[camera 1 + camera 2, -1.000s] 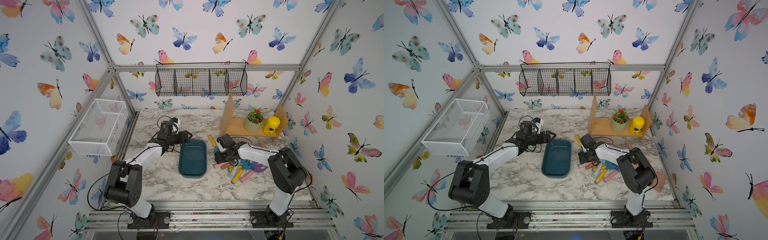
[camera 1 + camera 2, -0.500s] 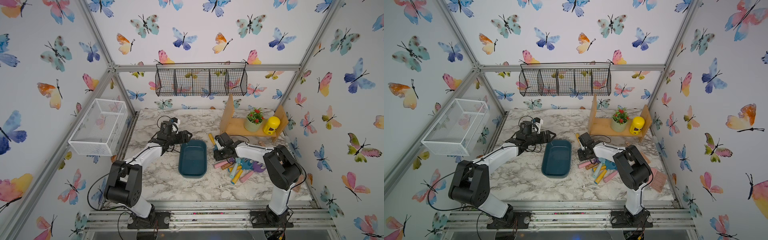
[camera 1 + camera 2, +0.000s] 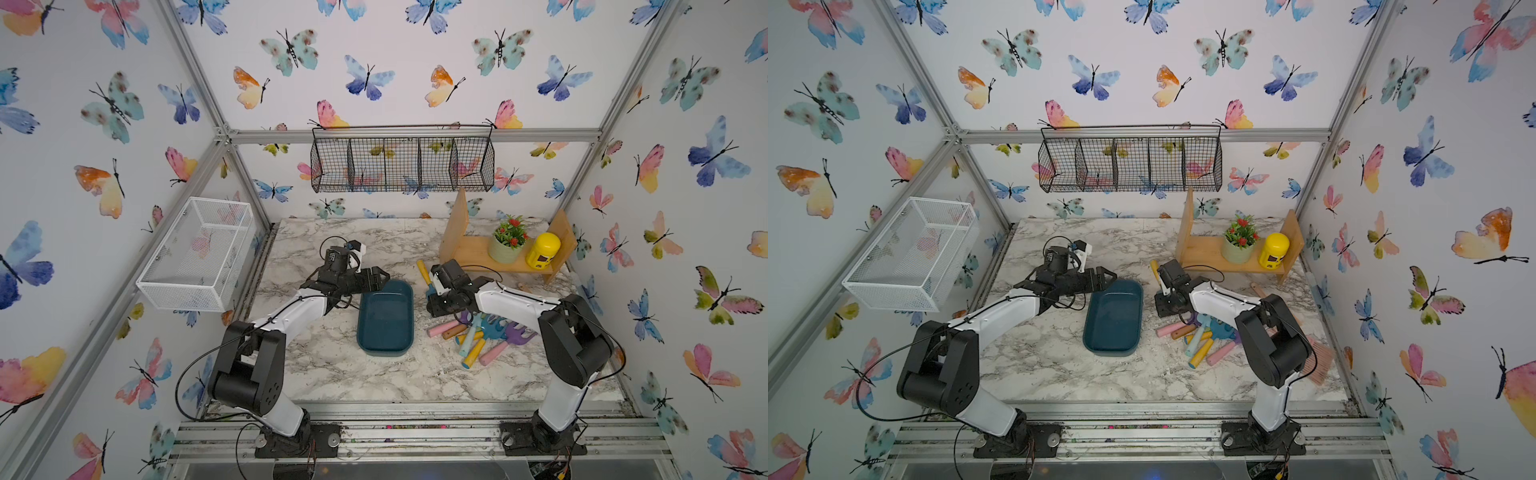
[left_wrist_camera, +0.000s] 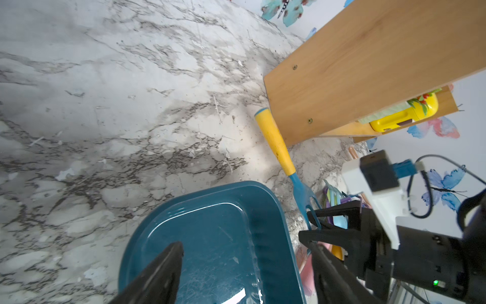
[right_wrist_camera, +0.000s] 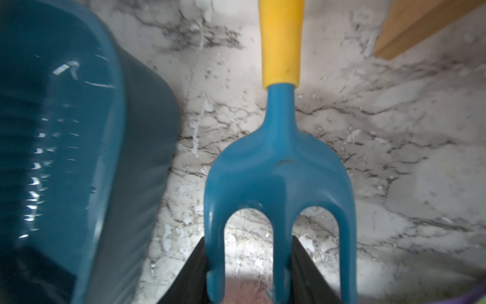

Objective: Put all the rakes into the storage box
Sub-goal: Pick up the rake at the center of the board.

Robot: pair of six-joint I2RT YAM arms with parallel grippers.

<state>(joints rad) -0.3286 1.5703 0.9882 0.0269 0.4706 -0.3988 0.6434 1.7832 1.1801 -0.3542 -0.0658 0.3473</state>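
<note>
The rake [image 5: 278,163], with a blue three-pronged head and a yellow handle [image 3: 424,272] [image 3: 1156,270] [image 4: 276,142], lies just right of the storage box. Its handle points toward the wooden shelf. My right gripper [image 5: 248,252] [image 3: 434,299] [image 3: 1162,300] is shut on two of the rake's prongs. The storage box [image 3: 386,318] [image 3: 1113,318] [image 4: 210,237] [image 5: 79,158] is a shallow dark teal tray in mid-table, with nothing in it. My left gripper [image 4: 240,240] [image 3: 380,279] [image 3: 1104,277] hangs open over the box's far end, holding nothing.
Several pastel toy tools [image 3: 482,336] are heaped right of the box, under my right arm. A wooden shelf [image 3: 469,251] with a plant pot [image 3: 505,249] and a yellow container [image 3: 542,249] stands far right. A white mesh basket [image 3: 199,253] and a black wire basket [image 3: 403,164] hang on the walls.
My right gripper has shifted a little left toward the box and closed on the rake's prongs. The left gripper has stayed over the box and opened slightly.
</note>
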